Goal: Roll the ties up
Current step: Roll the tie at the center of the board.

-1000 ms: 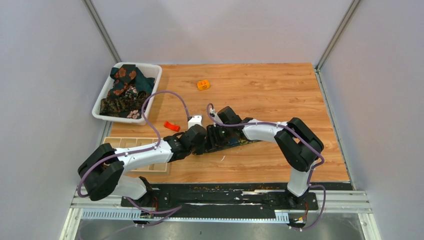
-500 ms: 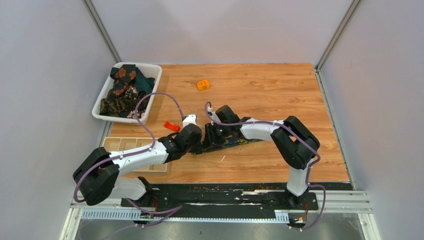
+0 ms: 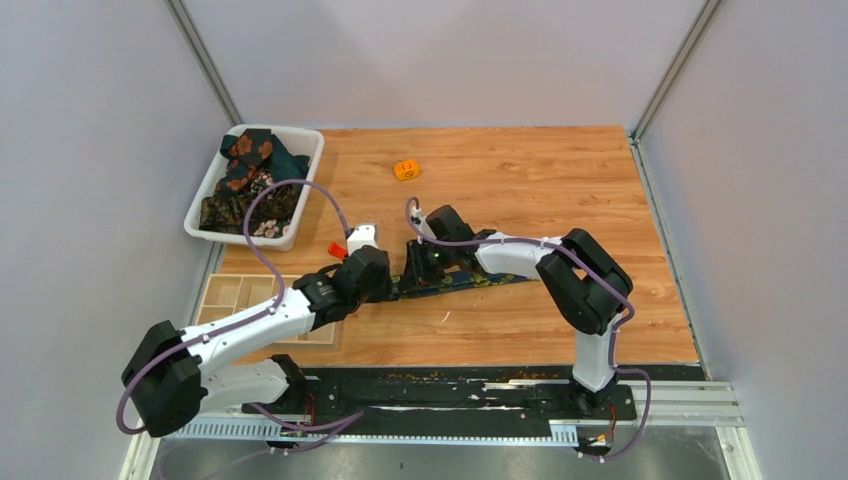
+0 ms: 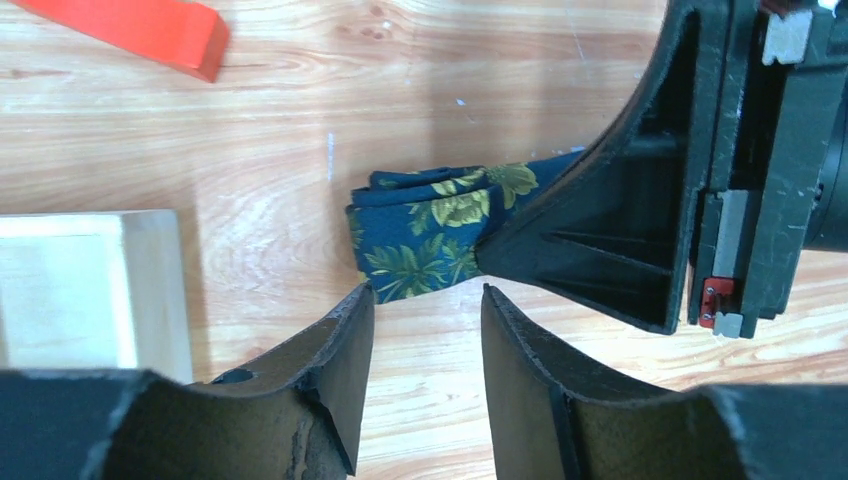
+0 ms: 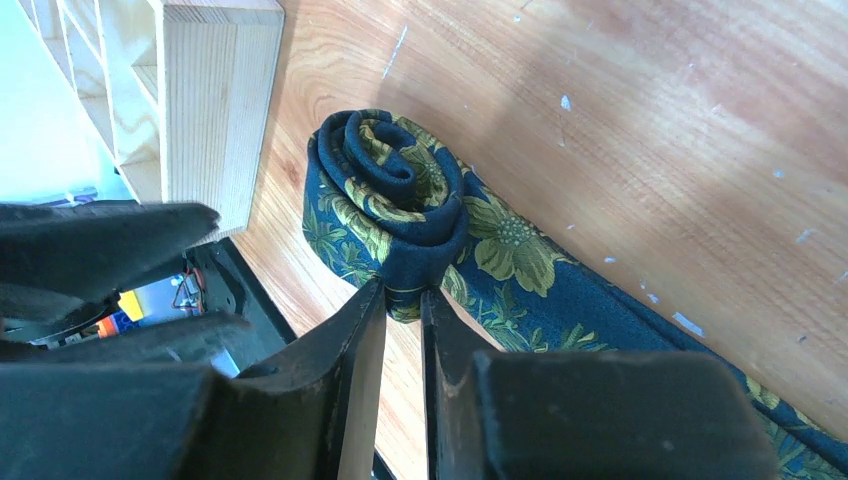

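A navy tie (image 3: 470,281) with yellow-green flowers lies across the middle of the table. Its left end is wound into a small roll (image 5: 395,195) that also shows in the left wrist view (image 4: 430,235). My right gripper (image 5: 402,290) is shut on the outer layer at the roll's near edge, and the flat length of the tie (image 5: 560,290) trails away to the right. My left gripper (image 4: 425,292) stands open just short of the roll, with bare wood between its fingers. In the top view the left gripper (image 3: 385,285) and the right gripper (image 3: 415,268) sit close together at the roll.
A white bin (image 3: 300,150) at the back left holds more ties (image 3: 250,180). A wooden compartment tray (image 3: 240,295) lies left of the roll. A red piece (image 3: 340,250) and an orange piece (image 3: 406,169) lie on the wood.
My left gripper has opened and drawn back to the left, off the roll. My right gripper has narrowed onto the roll and shifted a little left.
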